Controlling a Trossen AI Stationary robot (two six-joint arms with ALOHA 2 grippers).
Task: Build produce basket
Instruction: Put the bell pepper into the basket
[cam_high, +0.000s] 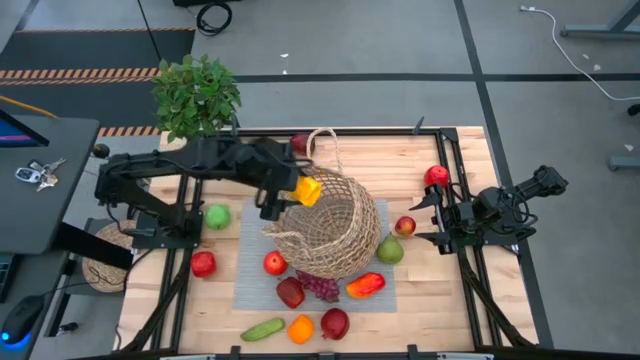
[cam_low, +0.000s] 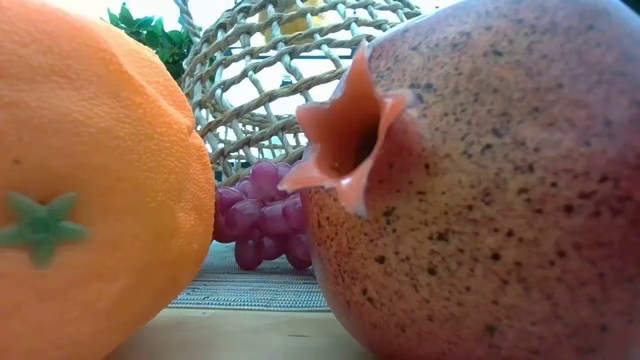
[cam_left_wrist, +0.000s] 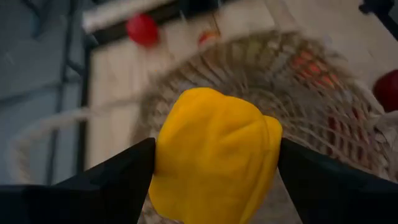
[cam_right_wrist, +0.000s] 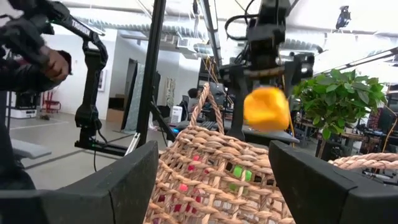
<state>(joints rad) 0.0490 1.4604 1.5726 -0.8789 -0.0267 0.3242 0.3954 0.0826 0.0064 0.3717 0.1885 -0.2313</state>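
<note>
Basket (cam_high: 335, 235) gets my yellow pepper (cam_high: 307, 189) next.
My left pincer (cam_high: 300, 190) squeezes the pepper above the basket's rim; I should go over the middle, then let go. My right pincer (cam_high: 432, 222) waits open beside the basket.

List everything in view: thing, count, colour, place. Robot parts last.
basket: one, tan wicker, table centre on a grey mat
yellow pepper: one, held above the basket rim
red fruit: several around the basket, e.g. apple, pomegranate
green fruit: apple, pear, cucumber
orange: one, front edge
grapes: one purple bunch, before the basket
potted plant: one, green, far left corner
left gripper: shut on yellow pepper
right gripper: open, waiting at right
</note>
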